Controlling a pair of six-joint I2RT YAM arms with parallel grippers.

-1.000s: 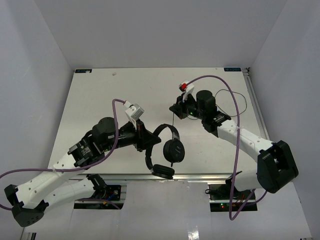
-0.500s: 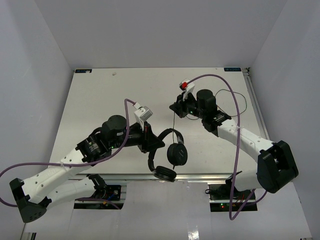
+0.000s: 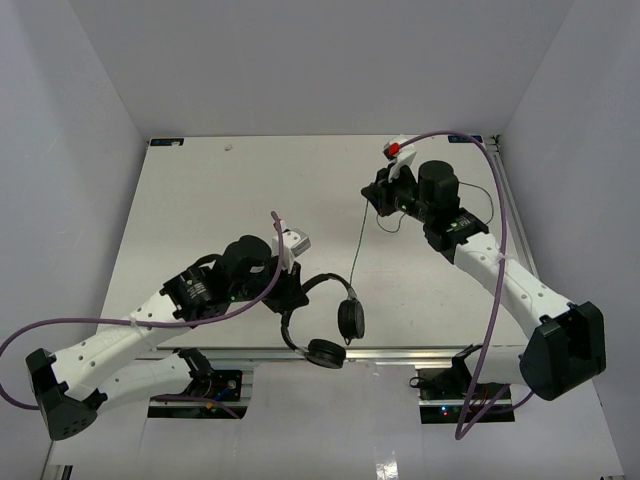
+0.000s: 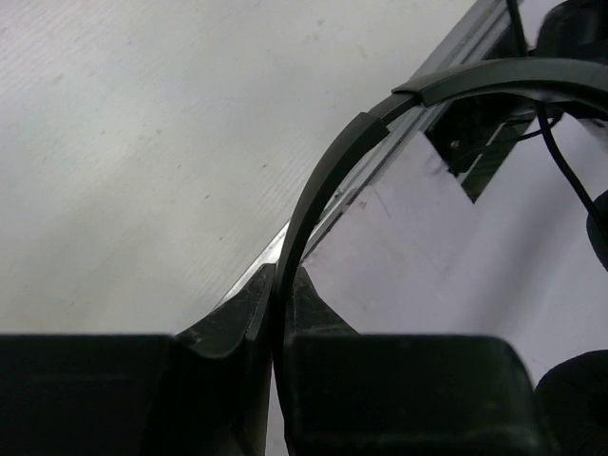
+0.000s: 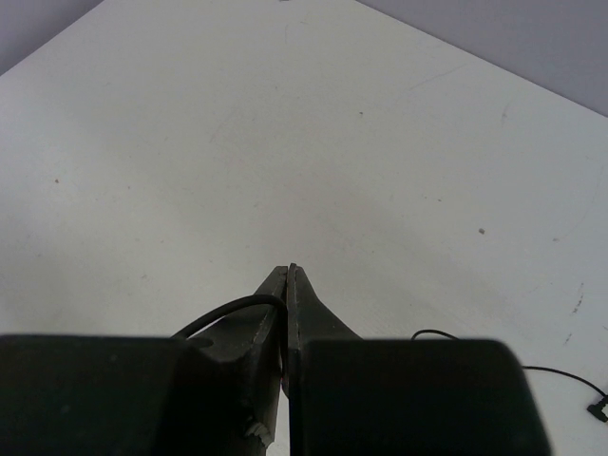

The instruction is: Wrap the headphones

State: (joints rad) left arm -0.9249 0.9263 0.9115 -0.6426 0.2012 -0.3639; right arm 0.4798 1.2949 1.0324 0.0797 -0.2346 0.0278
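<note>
Left jaws clamped on the headband (image 4: 328,176) of the headphones (image 3: 350,318), right jaws pinched shut on the cord (image 3: 356,245)

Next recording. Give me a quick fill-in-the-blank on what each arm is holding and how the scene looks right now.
1. The left arm's fingers are shut on the thin curved ____ of the small black on-ear headphones.
2. The long thin black cord is pinched by the ____ arm's fingers.
3. The thick robot cables along both arms are ____ in colour.

Missing words: headband; right; purple.
</note>
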